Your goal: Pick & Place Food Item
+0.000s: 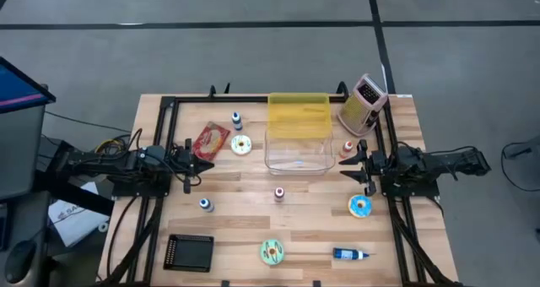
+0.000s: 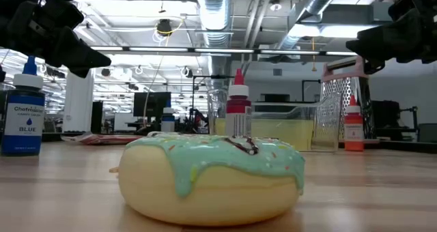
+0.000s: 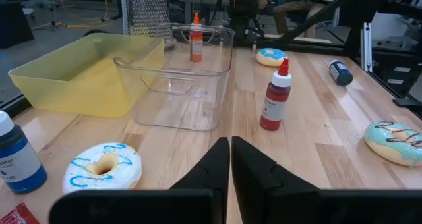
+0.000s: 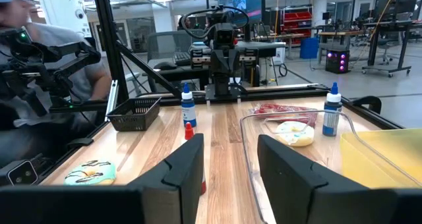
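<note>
Three doughnuts lie flat on the wooden table: a white one with blue drizzle (image 1: 241, 145), a blue-iced one (image 1: 360, 206) and a mint-iced one (image 1: 271, 251) near the front edge. A red food packet (image 1: 211, 140) lies beside the white doughnut. A clear tub (image 1: 298, 150) stands mid-table with a yellow tub (image 1: 298, 114) behind it. My left gripper (image 1: 197, 164) hovers shut left of the white doughnut (image 3: 102, 166), its fingers (image 3: 230, 159) together. At the right edge of the table, beside the clear tub, hovers my right gripper (image 1: 346, 164), open (image 4: 231, 168) and empty.
Small dye bottles stand about: blue (image 1: 237, 119), blue (image 1: 205, 204), red (image 1: 279, 193), orange (image 1: 347, 146); another blue one (image 1: 350, 254) lies at front right. A grater (image 1: 363, 104) stands at the back right, a black tray (image 1: 188, 252) at the front left. A person sits beyond the table (image 4: 39, 99).
</note>
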